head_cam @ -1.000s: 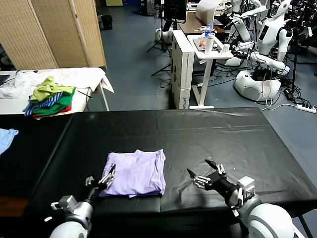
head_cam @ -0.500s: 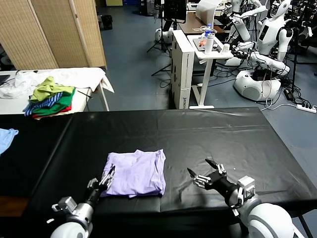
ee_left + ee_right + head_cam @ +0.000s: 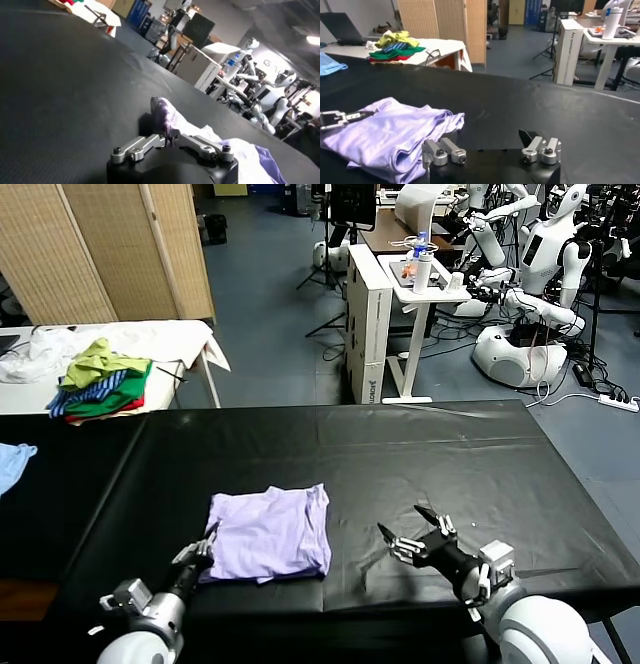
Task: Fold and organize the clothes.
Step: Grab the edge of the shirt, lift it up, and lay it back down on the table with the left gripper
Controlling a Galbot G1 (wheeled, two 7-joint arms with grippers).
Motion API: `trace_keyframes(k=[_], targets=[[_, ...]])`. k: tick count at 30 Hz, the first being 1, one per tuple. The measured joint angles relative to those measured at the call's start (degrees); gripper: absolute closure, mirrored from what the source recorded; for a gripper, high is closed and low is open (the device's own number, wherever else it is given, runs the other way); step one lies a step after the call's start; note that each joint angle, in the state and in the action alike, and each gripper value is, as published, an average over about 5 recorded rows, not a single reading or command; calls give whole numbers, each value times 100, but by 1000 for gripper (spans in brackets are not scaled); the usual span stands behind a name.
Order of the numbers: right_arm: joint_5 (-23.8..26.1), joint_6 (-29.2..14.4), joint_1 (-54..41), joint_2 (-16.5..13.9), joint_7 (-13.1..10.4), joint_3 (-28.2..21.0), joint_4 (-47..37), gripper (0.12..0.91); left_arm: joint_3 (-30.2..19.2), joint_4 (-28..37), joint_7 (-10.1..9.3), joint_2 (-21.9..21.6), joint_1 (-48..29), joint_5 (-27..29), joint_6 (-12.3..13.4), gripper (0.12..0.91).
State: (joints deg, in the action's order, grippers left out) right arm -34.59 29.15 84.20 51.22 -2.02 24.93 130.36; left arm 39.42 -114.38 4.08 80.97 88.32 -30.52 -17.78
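The pale lavender T-shirt [image 3: 268, 534] lies folded into a rough square on the black table [image 3: 420, 454], near its front edge. My left gripper [image 3: 200, 552] is at the middle of the shirt's left edge and is shut on the fabric there; the left wrist view shows the jaws pinched on a raised fold of the shirt [image 3: 162, 112]. My right gripper [image 3: 400, 522] is open and empty, well above the table just right of the shirt. In the right wrist view the shirt [image 3: 395, 127] lies to the left of the open right gripper [image 3: 477, 145], with the left gripper [image 3: 340, 119] at its far edge.
A heap of green, striped and red garments [image 3: 100, 379] lies on a white table at the back left. A light blue cloth [image 3: 12, 459] lies at the black table's left edge. A white desk [image 3: 385, 314] and other robots stand beyond the table.
My left gripper has barely moved and is now shut on the shirt's left edge. The shirt's left edge has shifted slightly left with it. The right arm has not moved.
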Motion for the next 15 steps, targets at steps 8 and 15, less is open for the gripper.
trace_keyframes(k=[8, 15], targets=[[85, -39, 7, 131, -1, -83, -85, 118, 387, -568, -46, -776, 256, 914, 57, 863], [101, -42, -49, 224, -9, -162, -155, 118, 1125, -877, -84, -1707, 587, 1019, -6, 863]])
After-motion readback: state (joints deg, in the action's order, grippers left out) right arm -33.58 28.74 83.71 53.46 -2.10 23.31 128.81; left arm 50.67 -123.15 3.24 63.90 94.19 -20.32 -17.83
